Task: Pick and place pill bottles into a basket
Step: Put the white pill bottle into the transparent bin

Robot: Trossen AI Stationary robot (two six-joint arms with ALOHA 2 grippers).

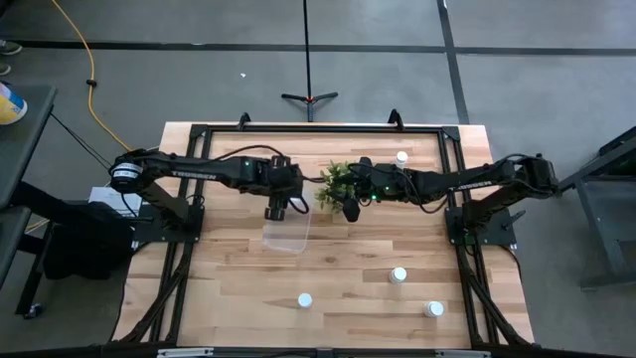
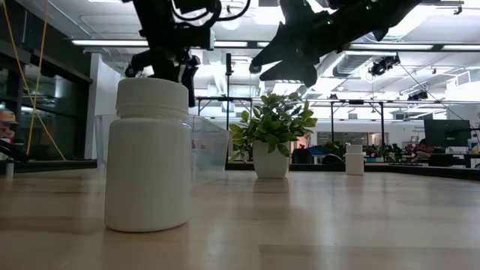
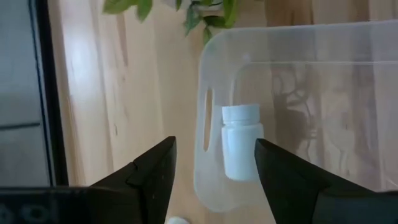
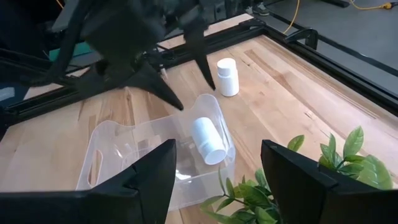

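The basket (image 1: 286,235) is a clear bin standing on the table's middle. One pill bottle (image 3: 241,149) lies on its side inside the basket (image 4: 155,155), also seen as the bottle (image 4: 208,140) in the right wrist view. My left gripper (image 1: 276,207) hangs open above the basket's far end, its fingers (image 3: 155,177) holding nothing. My right gripper (image 1: 353,209) waits open beside the plant, also holding nothing. Other pill bottles stand upright on the table: one at the far right (image 1: 401,157), two at the near right (image 1: 398,274) (image 1: 434,309) and one near the front (image 1: 304,299).
A small green plant in a white pot (image 1: 336,184) stands just right of the basket, between the two grippers. A black frame (image 1: 199,129) runs around the table's edges. Bare wood lies between the basket and the front bottles.
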